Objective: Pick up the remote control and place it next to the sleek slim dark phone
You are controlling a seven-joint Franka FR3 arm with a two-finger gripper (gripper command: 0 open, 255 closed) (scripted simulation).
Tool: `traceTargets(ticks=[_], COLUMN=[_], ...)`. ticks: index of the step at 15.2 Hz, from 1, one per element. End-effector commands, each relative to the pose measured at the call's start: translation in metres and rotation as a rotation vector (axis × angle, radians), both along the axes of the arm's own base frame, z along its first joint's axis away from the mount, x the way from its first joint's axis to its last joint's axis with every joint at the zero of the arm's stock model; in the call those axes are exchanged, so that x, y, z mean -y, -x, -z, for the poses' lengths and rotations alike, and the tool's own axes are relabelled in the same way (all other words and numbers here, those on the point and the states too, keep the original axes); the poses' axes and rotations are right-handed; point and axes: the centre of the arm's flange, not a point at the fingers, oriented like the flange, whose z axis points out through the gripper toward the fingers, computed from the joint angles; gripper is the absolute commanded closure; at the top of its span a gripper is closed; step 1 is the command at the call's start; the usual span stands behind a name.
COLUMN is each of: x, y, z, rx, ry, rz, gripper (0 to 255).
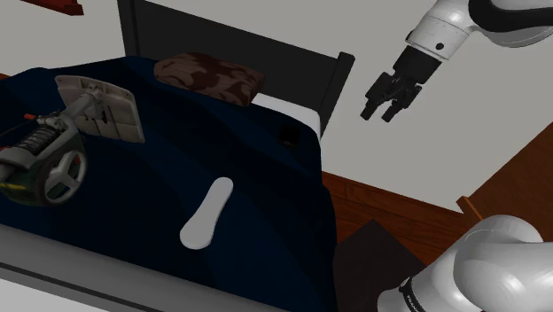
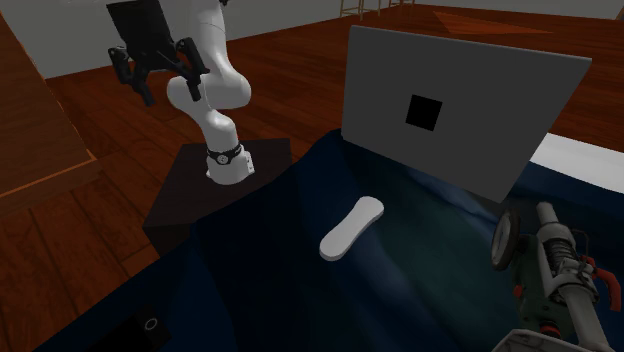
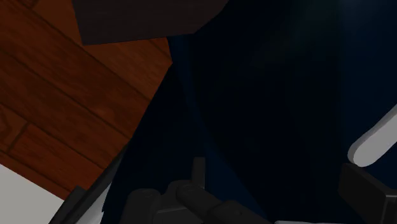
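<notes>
Jaws hang released and empty in the shoulder view, high beside the bed and well apart from the remote control (image 1: 208, 213), a pale, slim bar with rounded ends lying flat on the dark blue bed cover (image 1: 266, 173). Seen from the second exterior view, the remote control (image 2: 352, 227) looks off-white and slightly waisted, mid-cover, well apart from the flat black phone (image 2: 140, 330) at that view's lower left. Through the wrist view the black fingers (image 3: 366, 188) stand apart, nothing between them, above the cover's edge and the wooden floor (image 3: 57, 95), with one rounded end of the remote control (image 3: 375, 137) near one finger.
</notes>
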Motion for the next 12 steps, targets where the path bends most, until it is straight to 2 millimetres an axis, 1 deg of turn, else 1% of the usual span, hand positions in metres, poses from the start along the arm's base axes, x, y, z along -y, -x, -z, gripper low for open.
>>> traceTargets(ticks=[1,6,12], x=[0.0,-0.059,-0.129], y=[0.0,-0.007,-0.022], z=[0.0,0.032,0.072], rx=[0.0,-0.02,-0.043], ry=[0.0,0.007,0.016], rz=[0.0,0.09,0.199], gripper=[0,0,0])
